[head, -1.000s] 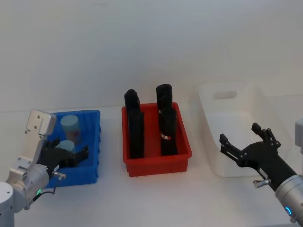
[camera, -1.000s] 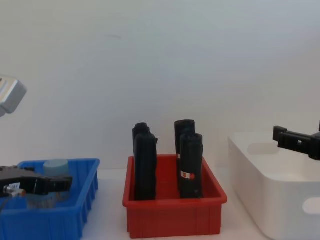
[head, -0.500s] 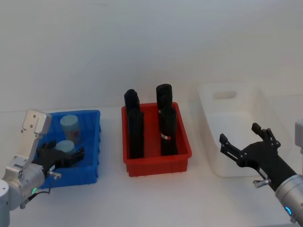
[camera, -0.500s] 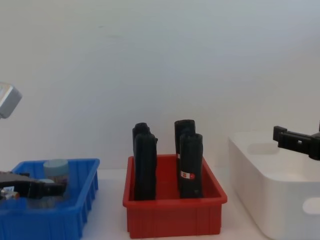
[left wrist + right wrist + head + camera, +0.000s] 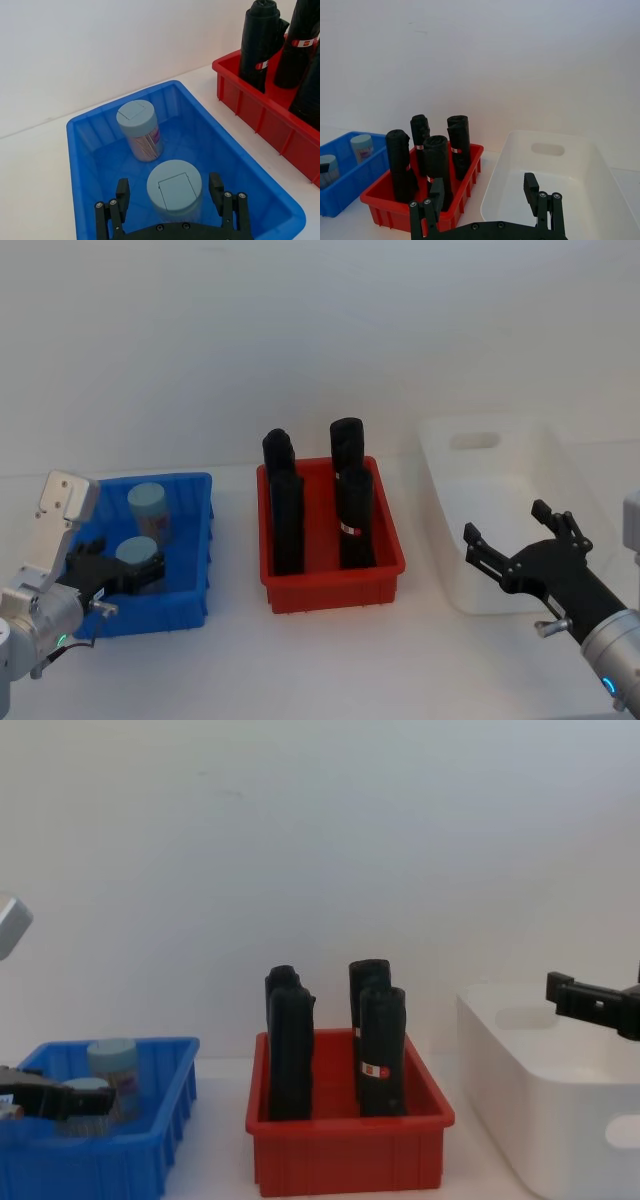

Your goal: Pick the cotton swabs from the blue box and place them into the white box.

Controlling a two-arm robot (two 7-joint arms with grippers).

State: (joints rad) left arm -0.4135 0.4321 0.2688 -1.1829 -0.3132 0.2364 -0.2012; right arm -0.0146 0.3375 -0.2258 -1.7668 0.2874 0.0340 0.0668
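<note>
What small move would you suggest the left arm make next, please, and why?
Probably close the left gripper on the nearer tub of cotton swabs. Its open fingers stand either side of that tub inside the blue box, with gaps on both sides, so nothing is held yet. The right gripper hovers open by the white box.

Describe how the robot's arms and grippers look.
Both the left gripper and the right gripper have black, angular fingers on a black base dotted with round screws. Behind each sits a rounded silver-grey wrist; the left carries a pale grey box and a small green light, the right a blue one.
</note>
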